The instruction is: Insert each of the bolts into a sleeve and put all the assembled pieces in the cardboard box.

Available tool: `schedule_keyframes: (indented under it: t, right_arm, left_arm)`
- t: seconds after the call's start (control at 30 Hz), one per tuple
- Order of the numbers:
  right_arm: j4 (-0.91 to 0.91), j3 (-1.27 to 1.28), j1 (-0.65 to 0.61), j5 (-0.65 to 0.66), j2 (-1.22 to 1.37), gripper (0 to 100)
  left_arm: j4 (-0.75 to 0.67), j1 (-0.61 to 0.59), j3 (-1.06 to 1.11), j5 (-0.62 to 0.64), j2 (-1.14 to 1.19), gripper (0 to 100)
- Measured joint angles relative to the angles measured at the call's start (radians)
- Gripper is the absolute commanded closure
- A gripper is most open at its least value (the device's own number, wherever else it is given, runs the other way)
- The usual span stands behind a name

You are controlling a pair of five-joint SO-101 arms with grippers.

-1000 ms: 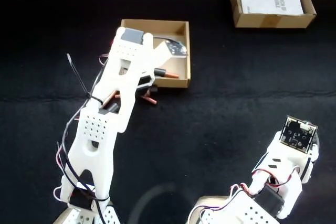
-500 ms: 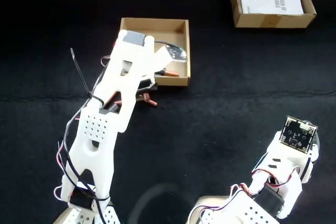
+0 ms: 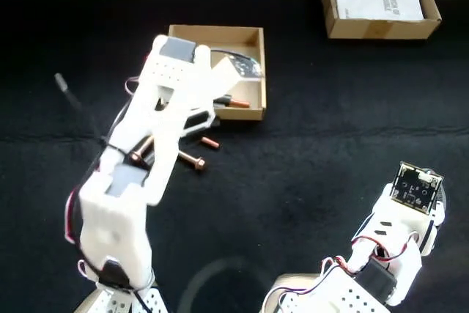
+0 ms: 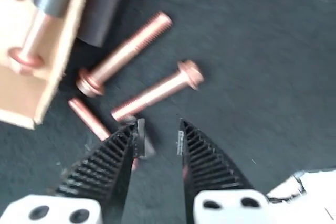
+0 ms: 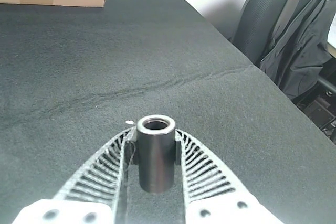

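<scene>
In the high view, the left arm [image 3: 157, 119] stretched to the near edge of the cardboard box [image 3: 217, 40], with three bolts [image 3: 192, 160] loose on the black table [image 3: 308, 144] beside it. The left wrist view showed the left gripper [image 4: 159, 130] with its fingers apart and holding nothing. It hung just above a bolt [image 4: 157, 92], and a loose sleeve [image 4: 98, 13] lay against the box's outer wall. In the right wrist view, the right gripper [image 5: 156, 132] was clamped on an upright sleeve [image 5: 156, 156].
</scene>
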Motion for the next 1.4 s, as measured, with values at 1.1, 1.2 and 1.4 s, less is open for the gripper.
schedule_keyframes:
  t: [1.1, 1.2, 1.4]
  right_arm:
    - [0.009, 0.003, 0.000, 0.055, 0.000, 99.1]
    - [0.009, 0.003, -0.012, 0.055, 0.000, 99.1]
    - [0.011, 0.028, -0.040, 0.055, 0.000, 99.1]
  left_arm:
    - [-0.002, -0.015, -0.084, -0.571, 0.252, 85]
    - [-0.002, -0.031, -0.084, -0.572, 0.256, 85]
    - [-0.002, -0.035, -0.084, -0.597, 0.262, 85]
